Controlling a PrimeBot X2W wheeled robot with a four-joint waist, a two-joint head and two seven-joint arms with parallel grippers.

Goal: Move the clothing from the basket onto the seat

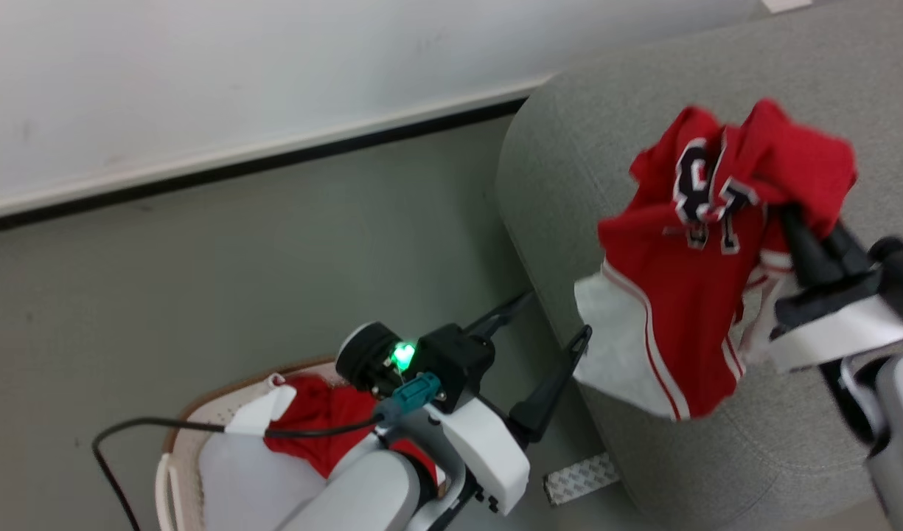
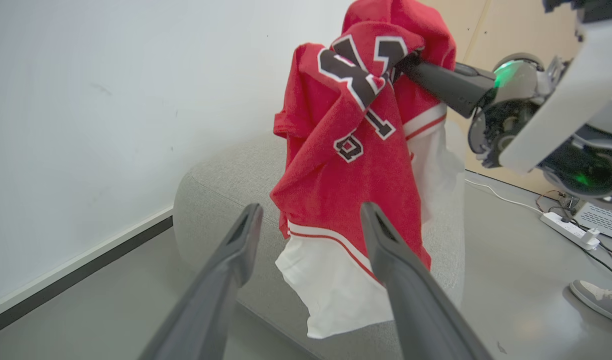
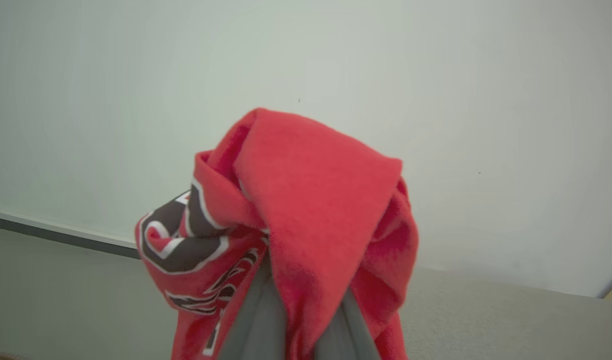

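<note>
A red garment (image 1: 687,258) with white panels and black lettering hangs in the air above the grey seat (image 1: 591,147), pinched by my right gripper (image 1: 794,214), which is shut on its bunched top. The right wrist view has the red cloth (image 3: 306,210) draped over both fingers. My left gripper (image 1: 551,321) is open and empty, between the basket and the seat's edge, its fingers (image 2: 385,250) pointing at the hanging garment (image 2: 355,165). More red clothing (image 1: 326,420) lies in the white basket (image 1: 193,420) at the lower left, partly hidden by my left arm.
A pale flat pad (image 1: 230,479) lies in the basket. A patterned strip (image 1: 580,478) is on the floor by the seat's base. A white wall with dark skirting (image 1: 274,158) runs behind. A power strip (image 2: 568,229) with cables and a person's shoe (image 2: 598,300) are on the floor.
</note>
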